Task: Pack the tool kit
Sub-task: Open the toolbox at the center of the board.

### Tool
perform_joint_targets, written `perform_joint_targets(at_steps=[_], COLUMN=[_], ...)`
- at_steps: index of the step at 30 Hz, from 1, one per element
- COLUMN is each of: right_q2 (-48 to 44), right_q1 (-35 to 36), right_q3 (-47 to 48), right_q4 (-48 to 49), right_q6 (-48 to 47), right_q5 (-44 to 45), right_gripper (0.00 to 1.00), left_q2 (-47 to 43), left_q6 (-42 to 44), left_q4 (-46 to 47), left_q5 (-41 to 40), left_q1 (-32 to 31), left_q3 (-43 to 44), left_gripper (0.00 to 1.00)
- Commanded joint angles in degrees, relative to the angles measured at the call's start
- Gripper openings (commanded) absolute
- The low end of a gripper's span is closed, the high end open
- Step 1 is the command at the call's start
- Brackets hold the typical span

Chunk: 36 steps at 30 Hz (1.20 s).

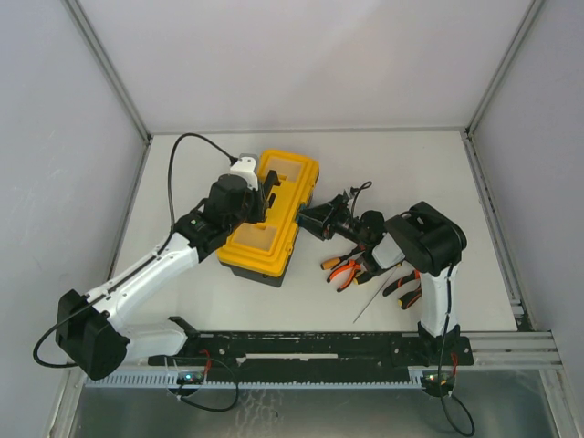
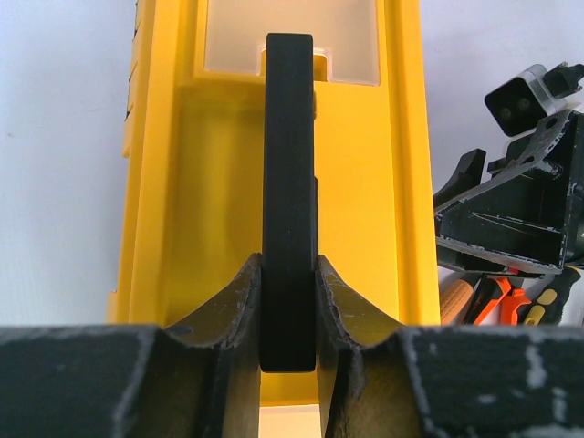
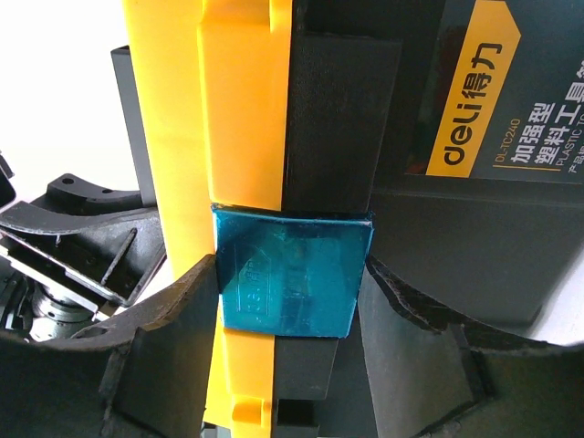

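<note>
Two arms are on one toolbox [image 1: 251,245], which sits about mid-counter, slightly left of centre, with its long axis slanted toward the far edge. The yellow lid [image 2: 365,228] is down on the black body.

The left gripper [image 2: 289,274] is over the top of the lid. Its jaws are narrow and clamped on the upright black handle [image 2: 289,137], with a finger [image 2: 235,306] pressed to each flat side.

The right gripper [image 3: 292,265] comes in from the right edge side, against the box's front face. Its jaws are closed in on the teal latch [image 3: 294,297], with a fingertip [image 3: 182,310] meeting each side edge. The latch lies flat across the lid-to-body seam.

Loose tools are on the counter [image 1: 301,301] right of the box, toward the near-right corner. The orange-handled pliers [image 1: 343,270] are partly under the right arm. Further right there are dark-and-yellow handled tools [image 1: 404,288], and a thin metal shaft [image 1: 372,304] lies between them. All of them are apart from the box.
</note>
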Motion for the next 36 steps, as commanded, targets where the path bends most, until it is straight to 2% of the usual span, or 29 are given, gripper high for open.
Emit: perform_joint_targets(at_steps=[1, 6, 15, 25, 28, 31, 36], right_q2=[-1.9, -6.4, -15.2, -19.0, -20.5, -17.9, -9.7], right_q1=[2.5, 2.9, 3.5, 3.7, 3.9, 3.0, 1.7], right_q3=[2.4, 1.7, 1.5, 1.2, 1.2, 1.1, -0.7], right_q4=[1.4, -8.6, -22.4, -31.4, -31.1, -25.2, -7.7], right_q6=[-2.9, -8.1, -15.7, -18.9, -19.4, -15.4, -6.9], right_q5=[-1.8, -0.1, 3.2, 6.1, 5.4, 2.4, 0.1], right_gripper=[0.07, 0.0, 0.0, 0.0, 0.01, 0.09, 0.45], left_q2=[2.7, 3.5, 4.2, 4.2, 4.2, 4.2, 4.3], left_q6=[-3.8, -3.4, -2.9, -2.1, -2.0, -2.0, -2.0], left_q4=[-0.1, -0.8, -1.8, -3.1, -3.2, -3.2, -3.1], left_q5=[9.8, 9.6, 8.3, 6.7, 6.5, 6.9, 6.7], left_q1=[-1.4, -1.4, -1.5, -1.5, -1.5, -1.5, -1.5], left_q3=[-1.9, -1.2, -0.4, 0.1, 0.3, 0.6, 0.6], left_gripper=[0.0, 0.0, 0.0, 0.0, 0.0, 0.0, 0.0])
